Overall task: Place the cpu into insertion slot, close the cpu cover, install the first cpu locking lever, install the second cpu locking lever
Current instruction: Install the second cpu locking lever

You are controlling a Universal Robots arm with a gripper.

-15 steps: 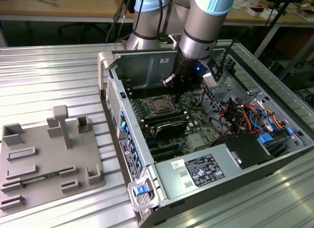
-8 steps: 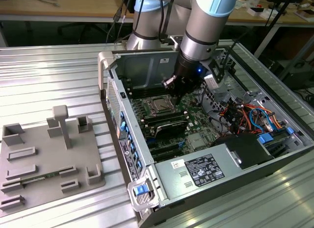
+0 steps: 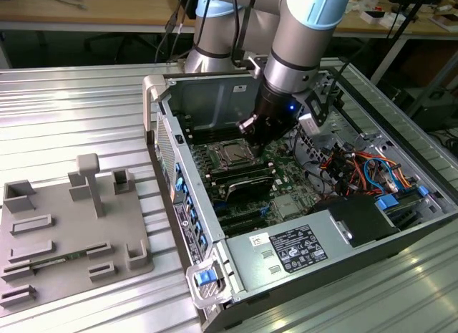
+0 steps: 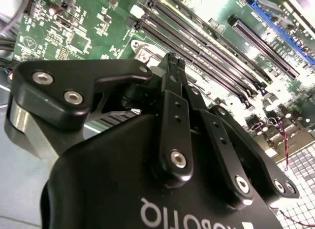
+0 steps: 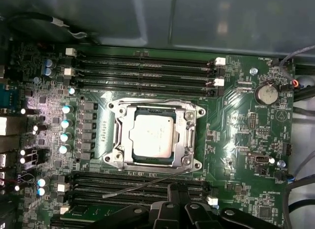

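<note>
The cpu (image 5: 151,135), a silver square, lies in the insertion slot (image 5: 155,163) on the green board. The cpu cover (image 5: 185,135), a silver frame, lies flat around it. One thin wire lever (image 5: 142,185) sticks out at a slant beside the socket, near my gripper (image 5: 180,189). A second wire lever (image 5: 152,101) runs along the opposite edge. In the second wrist view my gripper (image 4: 172,59) has its fingers together, with nothing visible between them. In the exterior view my gripper (image 3: 248,125) hovers just over the socket (image 3: 232,155) inside the computer case.
Long black memory slots (image 5: 142,66) flank the socket on both sides. The open case's walls (image 3: 161,114) rise around the board, with cables (image 3: 358,168) and a power supply (image 3: 293,251) on the exterior view's right. A grey fixture plate (image 3: 64,233) lies outside on the left.
</note>
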